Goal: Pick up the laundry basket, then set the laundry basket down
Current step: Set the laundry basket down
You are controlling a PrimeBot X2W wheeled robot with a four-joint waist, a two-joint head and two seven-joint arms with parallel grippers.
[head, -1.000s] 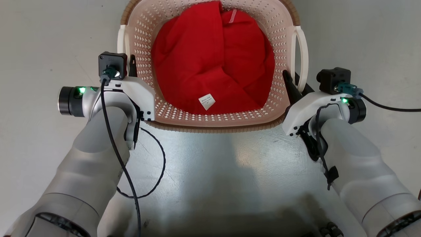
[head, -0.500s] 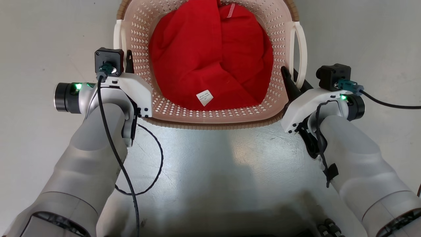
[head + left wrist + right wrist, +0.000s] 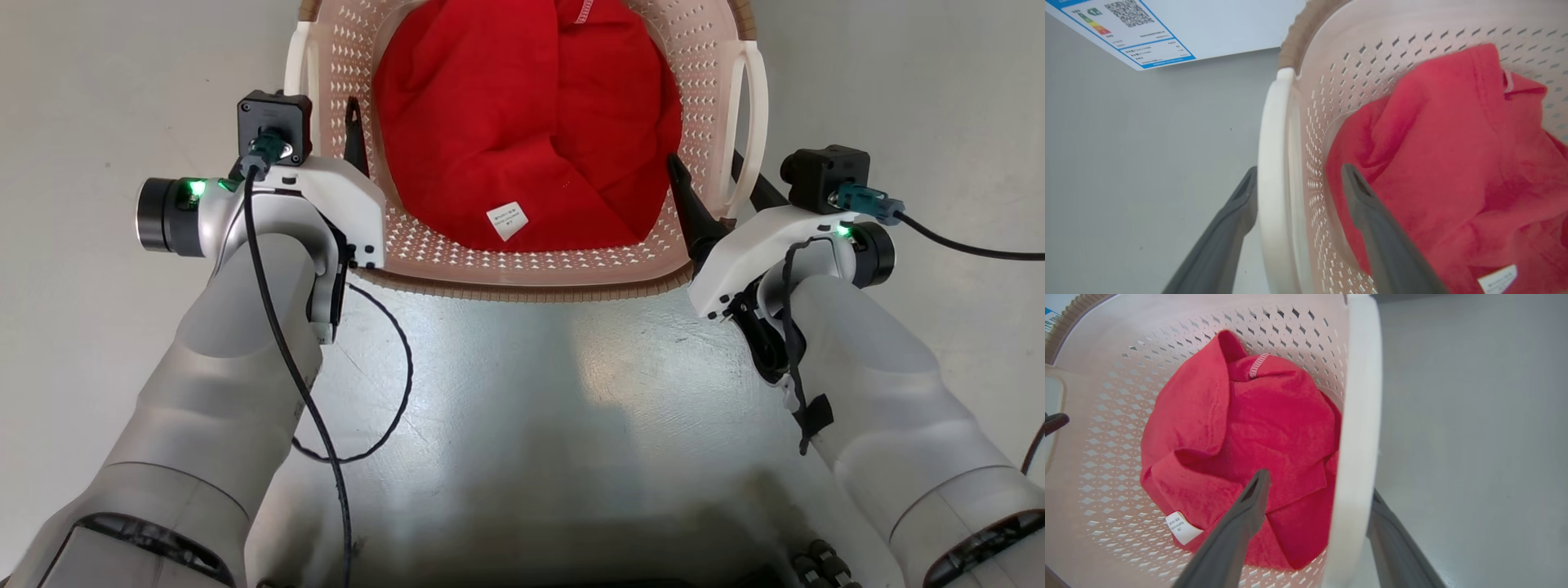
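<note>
Straddling the laundry basket [image 3: 522, 286], one per side: my left gripper [image 3: 1299, 170] and right gripper [image 3: 1318, 484], both spread unclamped, a finger inside, a finger outside; basket between them.

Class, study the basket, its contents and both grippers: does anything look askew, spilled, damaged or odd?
Nothing stands out. The laundry basket looks upright and intact, the red cloth lies bundled inside it, the left gripper straddles the left handle and the right gripper the right handle, fingers apart.
</note>
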